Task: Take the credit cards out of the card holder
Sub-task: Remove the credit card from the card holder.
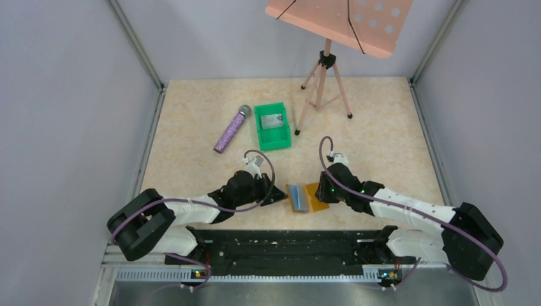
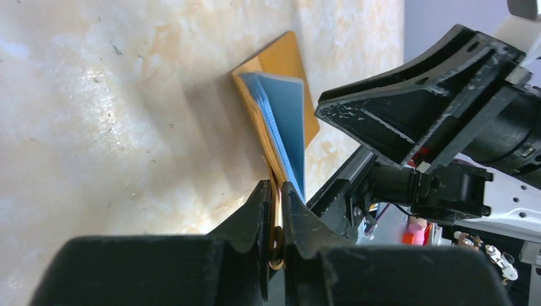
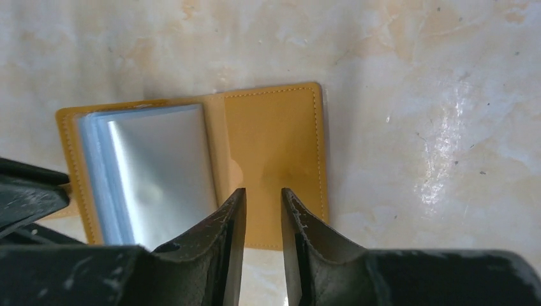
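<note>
- The card holder (image 1: 306, 198) lies open on the desk (image 1: 395, 140), at the 6 o'clock side of the top view, between the two arms. Its tan cover lies flat on the right and its pale blue pockets fan upward on the left.
- The left end effector (image 2: 275, 191) reaches in from 9 o'clock and is pressed together on the card holder's tan edge, with the thin leather filling the slit between its fingers. This pinch probably anchors the holder so that it does not slide or fold shut while a card is drawn out.
- The right end effector (image 3: 258, 201) comes in from 3 o'clock and hangs over the flat tan cover just beside the fold. Its fingers are slightly spread with nothing between them. I cannot tell whether the tips touch the leather.
- A silvery credit card (image 3: 163, 169) shows in the topmost pocket, at about 10 o'clock of the right fingertips in the wrist view. It looks like the next thing to grasp.
- The green bin (image 1: 262, 137) stands at 11 o'clock from the holder, well apart. A silvery-grey rectangle (image 1: 273, 120) lies inside, likely a card already taken out, so the task seems partly done.
</note>
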